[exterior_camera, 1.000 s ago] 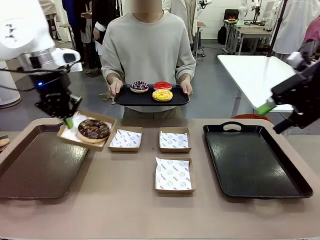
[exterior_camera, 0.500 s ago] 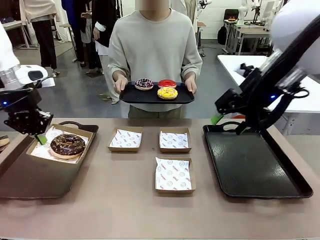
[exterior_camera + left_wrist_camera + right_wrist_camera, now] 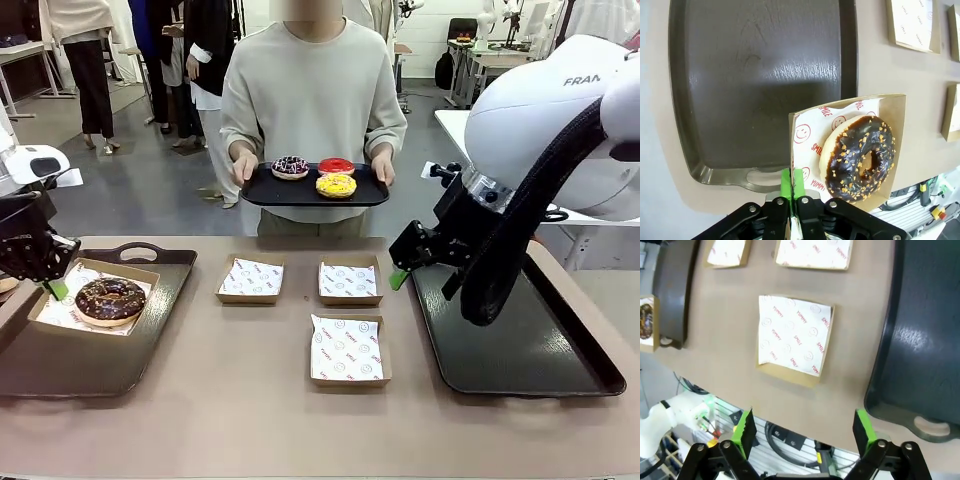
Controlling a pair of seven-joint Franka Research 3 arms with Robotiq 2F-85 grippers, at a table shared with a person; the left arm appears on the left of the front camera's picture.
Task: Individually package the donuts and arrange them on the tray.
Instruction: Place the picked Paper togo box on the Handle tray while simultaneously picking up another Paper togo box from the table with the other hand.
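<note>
The left gripper (image 3: 52,287), clamped on the rim of a paper-lined brown cardboard box (image 3: 62,314), holds it over the dark left-hand tray (image 3: 100,365). A chocolate ring donut with sprinkles (image 3: 110,298) sits inside the box. The right gripper (image 3: 398,278), jaws wide apart and empty, hangs beside the left rim of the black right-hand tray (image 3: 520,350). Across the table, a person holds a small black serving tray (image 3: 262,196) carrying a purple-glazed donut (image 3: 290,166), a glossy red donut (image 3: 336,165) and a yellow sprinkled donut (image 3: 336,185).

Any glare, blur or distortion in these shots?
Front view: sharp, faint sheen on the right tray. Left wrist view: bright glare streak on the left tray, edges bowed by the lens. Right wrist view: slightly soft, glare on the right tray.
</note>
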